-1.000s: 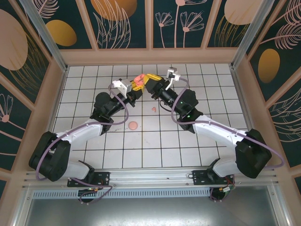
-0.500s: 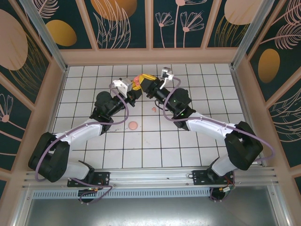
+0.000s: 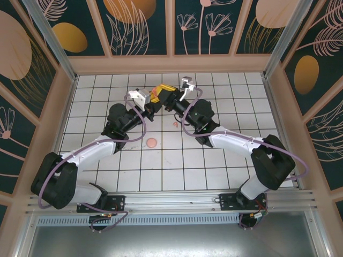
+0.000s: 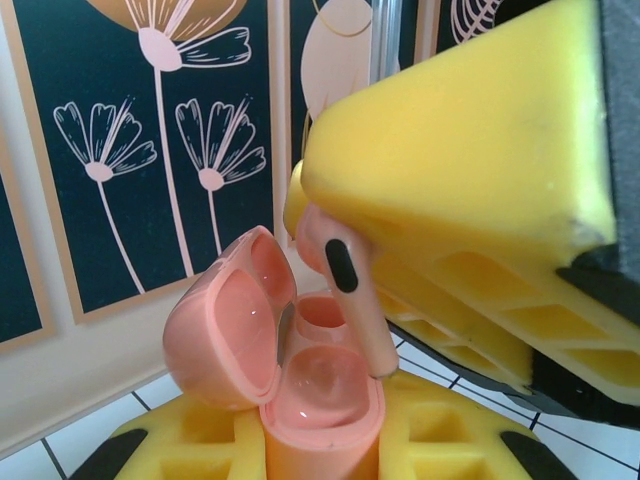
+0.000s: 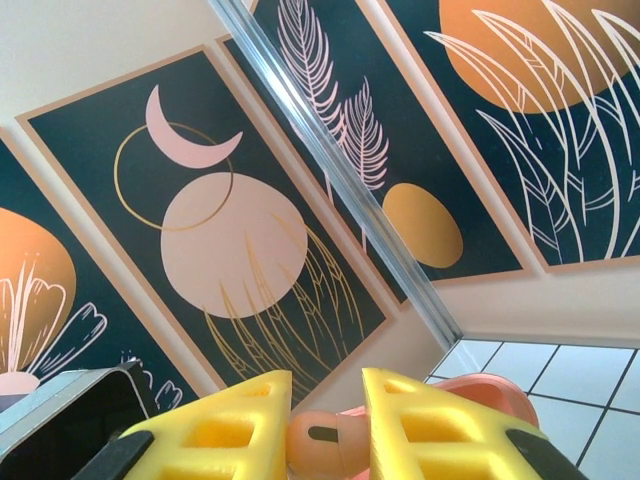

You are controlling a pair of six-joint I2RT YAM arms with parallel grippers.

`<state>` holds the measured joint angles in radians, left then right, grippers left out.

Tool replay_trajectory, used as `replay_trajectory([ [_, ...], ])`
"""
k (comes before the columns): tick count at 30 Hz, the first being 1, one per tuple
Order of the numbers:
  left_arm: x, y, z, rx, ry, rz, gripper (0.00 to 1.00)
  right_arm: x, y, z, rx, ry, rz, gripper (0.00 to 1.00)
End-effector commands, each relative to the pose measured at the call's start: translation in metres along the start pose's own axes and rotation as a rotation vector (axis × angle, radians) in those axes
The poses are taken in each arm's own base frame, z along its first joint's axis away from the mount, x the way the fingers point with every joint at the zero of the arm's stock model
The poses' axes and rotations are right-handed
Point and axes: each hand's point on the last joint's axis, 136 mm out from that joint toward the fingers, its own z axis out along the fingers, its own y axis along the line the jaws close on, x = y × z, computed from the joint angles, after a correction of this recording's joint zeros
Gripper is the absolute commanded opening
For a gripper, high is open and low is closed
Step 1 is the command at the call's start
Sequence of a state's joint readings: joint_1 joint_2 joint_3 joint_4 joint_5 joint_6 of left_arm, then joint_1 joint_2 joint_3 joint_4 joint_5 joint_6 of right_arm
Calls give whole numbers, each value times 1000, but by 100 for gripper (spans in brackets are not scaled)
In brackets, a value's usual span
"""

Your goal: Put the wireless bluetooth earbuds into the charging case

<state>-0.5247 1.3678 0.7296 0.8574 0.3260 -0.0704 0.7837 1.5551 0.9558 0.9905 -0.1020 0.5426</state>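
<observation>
The left gripper (image 4: 320,455) is closed tight around the open pink case (image 4: 300,385). The right gripper (image 5: 325,415) pinches a pink earbud (image 4: 345,290) right over the case.

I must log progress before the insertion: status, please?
Left gripper shut on open charging case. Right gripper shut on coral-pink earbud, stem at case mouth. Nothing between them.
</observation>
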Motion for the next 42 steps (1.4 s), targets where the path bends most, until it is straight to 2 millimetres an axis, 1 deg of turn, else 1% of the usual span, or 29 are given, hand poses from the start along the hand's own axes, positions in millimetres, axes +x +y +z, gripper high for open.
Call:
replay_trajectory([
  [1, -25, -8, 1, 18, -57, 40, 0, -16, 15, 8, -51, -53, 15, 23],
  [5, -27, -9, 1, 19, -57, 41, 0, -10, 11, 9, -41, -41, 15, 23],
  [12, -32, -8, 2, 16, -58, 43, 0, -1, 4, 5, -21, -21, 7, 23],
  [24, -46, -15, -5, 36, -103, 72, 0, 15, -11, 7, 20, 18, 9, 22],
  [27, -49, -17, -7, 39, -110, 92, 0, 20, -12, 8, 21, 41, -1, 22],
  [32, -47, -22, -9, 68, -102, 124, 0, 32, -14, 13, 28, 108, -41, 22],
  [36, -44, -28, -12, 96, -98, 159, 0, 38, -19, 13, 52, 137, -66, 21],
  [42, -49, -36, -18, 129, -115, 191, 0, 44, -26, 12, 85, 163, -88, 21],
])
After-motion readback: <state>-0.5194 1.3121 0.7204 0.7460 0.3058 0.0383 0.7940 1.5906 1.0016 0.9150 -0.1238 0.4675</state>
